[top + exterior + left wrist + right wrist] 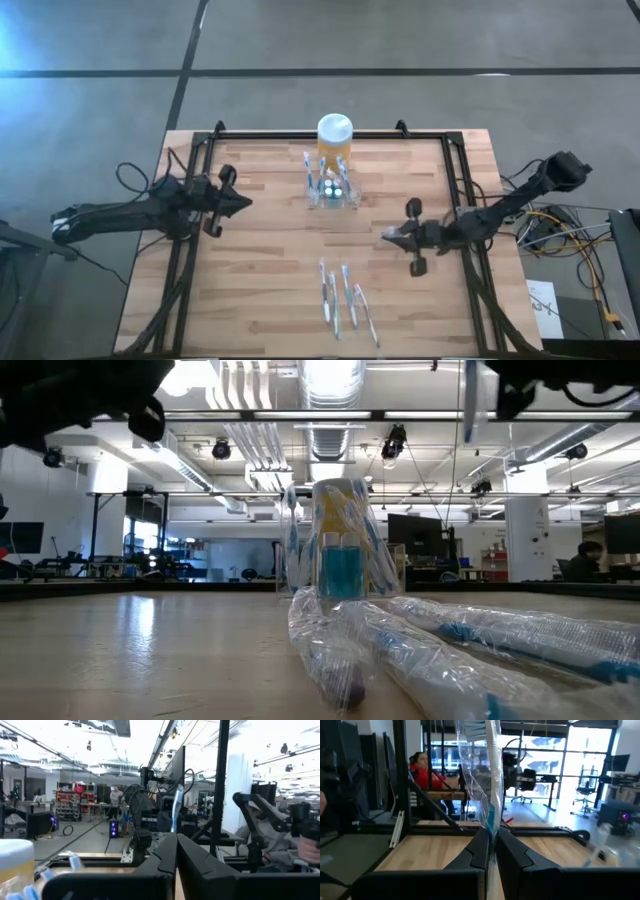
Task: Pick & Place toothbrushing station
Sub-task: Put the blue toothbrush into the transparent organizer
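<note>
Clear toothbrushing station (331,190) upright, brushes fanned upward, before yellow jar (334,140).

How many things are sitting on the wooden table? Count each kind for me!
Toothbrushes in clear plastic wrappers, lying loose: 4
Yellow jar with a white lid: 1
Small clear plastic holder with brushes standing in it: 1
Total: 6
</note>
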Robot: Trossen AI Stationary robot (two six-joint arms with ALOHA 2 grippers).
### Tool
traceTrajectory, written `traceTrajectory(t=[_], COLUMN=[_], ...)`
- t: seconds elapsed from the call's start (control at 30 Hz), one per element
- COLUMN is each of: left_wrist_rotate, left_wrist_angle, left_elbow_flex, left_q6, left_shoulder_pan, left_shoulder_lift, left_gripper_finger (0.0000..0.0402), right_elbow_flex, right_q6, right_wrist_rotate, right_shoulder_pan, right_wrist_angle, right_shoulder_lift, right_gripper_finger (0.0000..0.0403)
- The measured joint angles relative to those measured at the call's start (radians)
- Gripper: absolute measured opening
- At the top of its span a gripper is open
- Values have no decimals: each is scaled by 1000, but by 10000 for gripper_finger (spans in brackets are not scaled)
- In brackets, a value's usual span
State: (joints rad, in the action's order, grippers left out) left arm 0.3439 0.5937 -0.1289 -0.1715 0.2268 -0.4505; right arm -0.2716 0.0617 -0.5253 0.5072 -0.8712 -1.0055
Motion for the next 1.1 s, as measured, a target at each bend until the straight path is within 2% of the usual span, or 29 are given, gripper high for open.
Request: traceTrajectory(t=[0.1,0.3,0.43,0.53,0.77,1.1], left_wrist_rotate=[14,42,42,43,48,49], left_wrist_angle=[-1,2,-10,16,10,26], left_elbow_flex=[-58,-150,-217,-278,-380,-478], left_q6=[16,137,119,92,91,187], left_shoulder_pan=[0,-15,-25,-32,-45,-72], left_shoulder_lift=[-74,-220,-311,-371,-509,-674], left_gripper_finger=[40,119,170,194,206,207], right_elbow_flex=[-85,-247,-338,-392,-495,-566], right_q6=[3,30,32,39,32,9], right_wrist_rotate=[73,88,161,190,197,196], right_shoulder_pan=[-62,-141,-179,-197,-230,-268], right_wrist_angle=[0,0,0,3,96,113], right_shoulder_lift=[-102,-271,-356,-411,-503,-573], right_gripper_finger=[15,15,15,15,15,15])
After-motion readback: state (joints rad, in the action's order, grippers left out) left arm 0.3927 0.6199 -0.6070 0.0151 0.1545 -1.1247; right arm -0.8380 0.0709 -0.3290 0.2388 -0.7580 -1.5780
